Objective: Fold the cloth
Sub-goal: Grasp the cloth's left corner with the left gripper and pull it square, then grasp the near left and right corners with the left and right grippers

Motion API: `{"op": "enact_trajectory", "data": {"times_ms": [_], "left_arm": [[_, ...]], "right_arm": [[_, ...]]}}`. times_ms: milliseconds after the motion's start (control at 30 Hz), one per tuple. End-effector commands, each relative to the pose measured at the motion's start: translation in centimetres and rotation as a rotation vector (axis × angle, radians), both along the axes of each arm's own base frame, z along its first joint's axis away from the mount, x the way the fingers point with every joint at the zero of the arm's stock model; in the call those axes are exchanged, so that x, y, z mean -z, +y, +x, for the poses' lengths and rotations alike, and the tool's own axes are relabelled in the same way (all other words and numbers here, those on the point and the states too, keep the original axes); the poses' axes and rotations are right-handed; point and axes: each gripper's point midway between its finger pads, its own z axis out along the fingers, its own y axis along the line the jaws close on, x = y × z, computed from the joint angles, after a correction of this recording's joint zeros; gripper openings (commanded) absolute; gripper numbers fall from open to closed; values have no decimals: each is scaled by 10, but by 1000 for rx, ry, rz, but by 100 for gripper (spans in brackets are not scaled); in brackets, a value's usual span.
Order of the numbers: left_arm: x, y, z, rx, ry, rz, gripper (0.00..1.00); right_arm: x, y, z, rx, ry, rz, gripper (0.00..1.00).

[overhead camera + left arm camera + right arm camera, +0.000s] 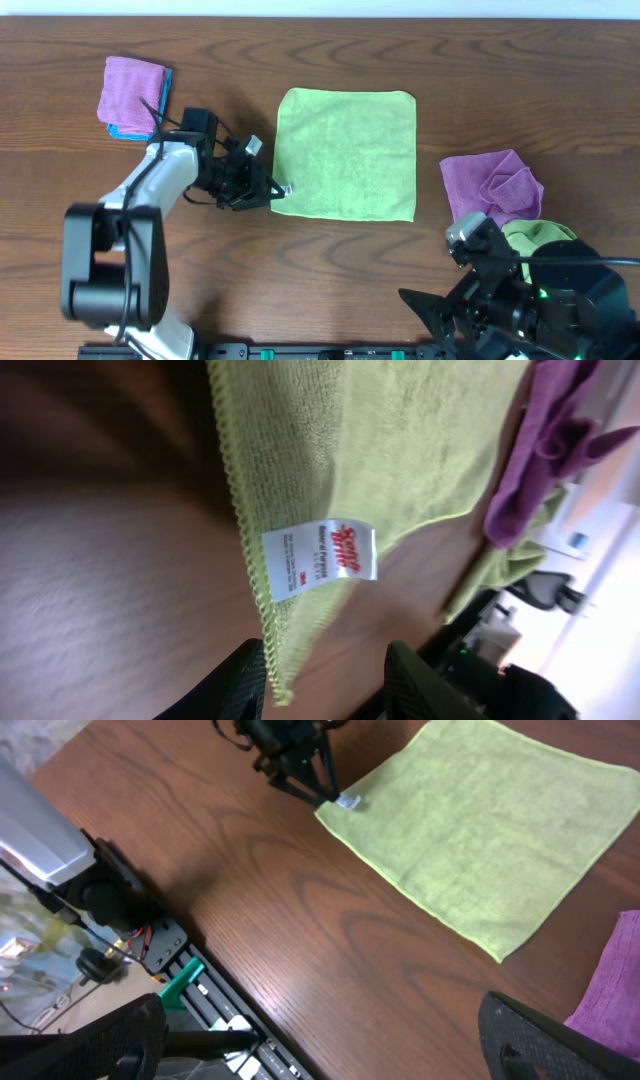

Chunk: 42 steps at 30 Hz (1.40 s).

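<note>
Closest to us, the left jaws stand apart, and the corner of the cloth (400, 450) with the white tag (320, 555) sits between them, not yet pinched. The green cloth lies flat and spread out in the middle of the bench (400, 60). The right jaws are wide apart and hold nothing.

The cloth (400, 450) lies on the wooden surface (120, 580). Its stitched edge runs down to a corner between the dark fingers (238, 685) of the left pincer (325, 685), which stand apart. A white tag (320, 555) with red print sits near that corner. Beyond lie a purple cloth (545, 450) and a second green cloth (487, 572).
</note>
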Motion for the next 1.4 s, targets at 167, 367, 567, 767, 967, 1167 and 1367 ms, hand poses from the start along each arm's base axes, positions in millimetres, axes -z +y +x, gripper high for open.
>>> {"op": "enact_trajectory", "data": {"times_ms": [167,367,567,767,967,1167,1367], "left_arm": [[-1,32,-10,-24,-25,265,41],[2,19,-19,25,-22,280,42],[21,23,-30,31,-4,361,46],[38,27,-41,-1,31,362,49],[40,26,-36,-46,31,359,55],[40,24,-30,-55,11,351,60],[38,14,-25,-68,9,289,60]], "right_arm": [[8,-10,13,63,-34,-65,99],[63,1,35,153,91,-94,99],[125,11,57,238,222,-130,96],[188,-15,84,448,410,-195,86],[226,-29,107,503,560,-200,69],[258,-24,114,480,702,-162,55],[273,-24,120,468,760,-121,54]]}}
